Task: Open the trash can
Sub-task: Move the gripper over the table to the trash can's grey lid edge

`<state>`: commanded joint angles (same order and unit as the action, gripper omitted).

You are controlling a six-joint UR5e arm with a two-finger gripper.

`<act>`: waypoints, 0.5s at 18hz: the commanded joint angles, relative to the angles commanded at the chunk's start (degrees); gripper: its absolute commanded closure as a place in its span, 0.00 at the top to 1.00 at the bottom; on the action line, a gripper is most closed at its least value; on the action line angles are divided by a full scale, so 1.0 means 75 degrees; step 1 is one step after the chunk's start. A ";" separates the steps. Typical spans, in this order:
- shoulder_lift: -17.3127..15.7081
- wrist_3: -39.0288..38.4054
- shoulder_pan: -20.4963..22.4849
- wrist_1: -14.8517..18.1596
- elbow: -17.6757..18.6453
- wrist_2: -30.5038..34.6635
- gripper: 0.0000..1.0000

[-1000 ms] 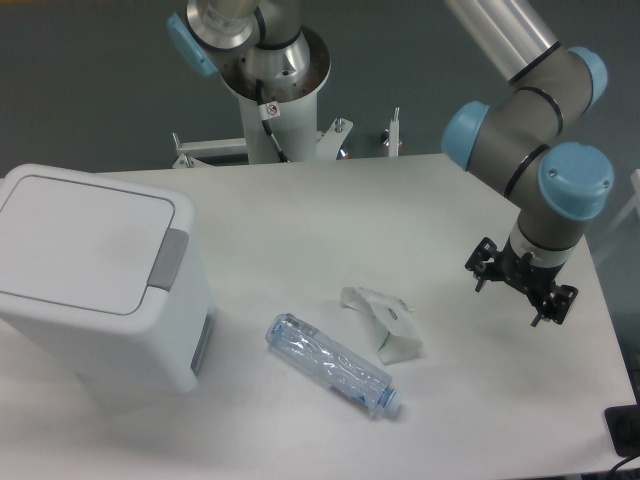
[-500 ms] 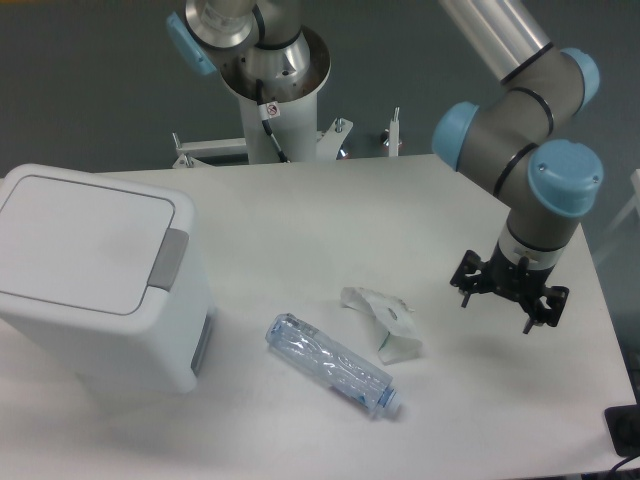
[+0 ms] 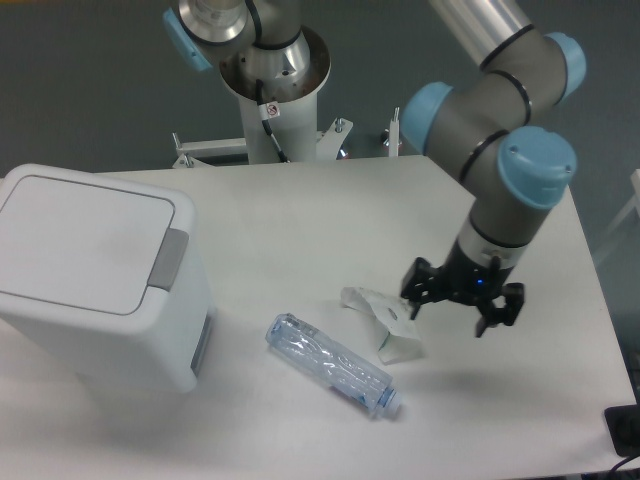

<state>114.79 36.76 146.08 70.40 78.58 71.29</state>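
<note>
One lidded trash can [image 3: 95, 275] at bench [image 3: 300, 215] left edge, one plastic bottle [image 3: 332, 365], one crumpled carton [image 3: 385, 322]; pincer [image 3: 461, 308] fingers apart, holding nothing.

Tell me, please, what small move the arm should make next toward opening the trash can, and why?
Probably keep travelling left across the table, staying high. The trash can sits at the left edge with its lid shut, and its grey push tab is untouched. The gripper, jaws spread and empty, hangs far to the right, just right of the crumpled white carton, with the clear plastic bottle also between.
</note>
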 joint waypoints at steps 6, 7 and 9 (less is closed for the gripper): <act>-0.0445 -0.1455 -0.0726 0.0013 -0.0129 -0.0692 1.00; -0.0527 -0.1631 -0.0786 0.0024 -0.0130 -0.0739 1.00; -0.0738 -0.2134 -0.1020 0.0013 -0.0025 -0.0844 1.00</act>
<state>109.26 20.76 138.44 70.49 78.39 64.95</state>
